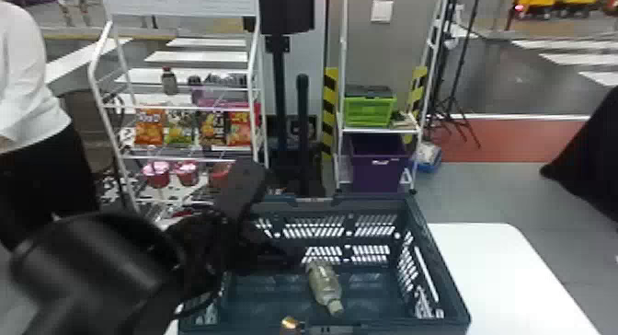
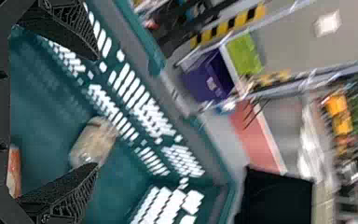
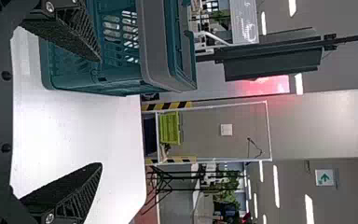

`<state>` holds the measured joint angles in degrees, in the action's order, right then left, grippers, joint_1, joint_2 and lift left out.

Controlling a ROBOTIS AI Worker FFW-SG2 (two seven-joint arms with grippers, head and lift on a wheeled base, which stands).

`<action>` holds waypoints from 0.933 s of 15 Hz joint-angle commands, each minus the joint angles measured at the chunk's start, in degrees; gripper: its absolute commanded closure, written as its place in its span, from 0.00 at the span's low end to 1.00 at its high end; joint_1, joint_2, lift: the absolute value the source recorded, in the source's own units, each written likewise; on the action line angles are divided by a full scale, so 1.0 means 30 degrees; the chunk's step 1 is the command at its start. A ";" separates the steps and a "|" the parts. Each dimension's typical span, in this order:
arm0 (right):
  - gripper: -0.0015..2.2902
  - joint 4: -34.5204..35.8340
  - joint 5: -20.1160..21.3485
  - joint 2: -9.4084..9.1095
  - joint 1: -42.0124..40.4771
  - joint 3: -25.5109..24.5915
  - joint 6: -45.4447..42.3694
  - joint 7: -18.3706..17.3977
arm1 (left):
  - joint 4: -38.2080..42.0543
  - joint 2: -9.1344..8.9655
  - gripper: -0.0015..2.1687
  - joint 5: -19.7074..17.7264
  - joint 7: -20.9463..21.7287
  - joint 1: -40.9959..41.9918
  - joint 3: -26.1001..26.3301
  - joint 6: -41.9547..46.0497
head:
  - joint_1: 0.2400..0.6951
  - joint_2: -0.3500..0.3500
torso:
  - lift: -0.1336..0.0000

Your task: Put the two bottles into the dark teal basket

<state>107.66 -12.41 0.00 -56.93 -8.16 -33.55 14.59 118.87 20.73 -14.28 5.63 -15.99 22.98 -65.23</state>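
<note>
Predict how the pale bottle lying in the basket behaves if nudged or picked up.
Likely rolls if nudged sideways: the bottle lies on its side and its body looks rounded. The basket walls should limit how far it goes. Probably slippery too, given the shiny highlights on its surface.

Pale bottle (image 1: 324, 283) lying down, inside teal basket (image 1: 433, 256)

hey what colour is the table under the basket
The table is plain white; the right wrist view shows it best.
</note>
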 commanded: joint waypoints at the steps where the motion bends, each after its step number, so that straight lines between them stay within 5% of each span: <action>1: 0.04 0.0149 0.0005 -0.0017 0.0022 -0.0003 0.0038 0.0000 | 0.2563 0.0501 0.04 -0.0571 -0.1260 0.2897 -0.2212 0.1893 | 0.57 0.50 | 1.00; 7: 0.04 0.0764 0.0123 -0.0017 0.0022 0.0026 0.0097 0.0059 | 0.7749 0.0970 0.05 -0.1069 -0.3868 1.0807 -0.6694 0.5057 | 0.57 0.50 | 1.00; 10: 0.04 0.1145 0.0093 -0.0017 0.0051 0.0085 0.0214 0.0557 | 0.7573 0.0794 0.05 -0.1186 -0.4483 1.5407 -0.8042 1.1385 | 0.57 0.50 | 1.00; 14: 0.04 0.2610 0.0386 -0.0017 -0.0095 0.0202 0.2089 0.0557 | 0.6313 -0.0436 0.05 -0.0717 -0.5069 2.0358 -0.8540 1.9061 | 0.57 0.50 | 1.00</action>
<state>113.42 -11.64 0.00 -57.05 -7.68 -30.49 16.27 139.26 20.70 -16.95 -8.90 40.05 -2.45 -15.74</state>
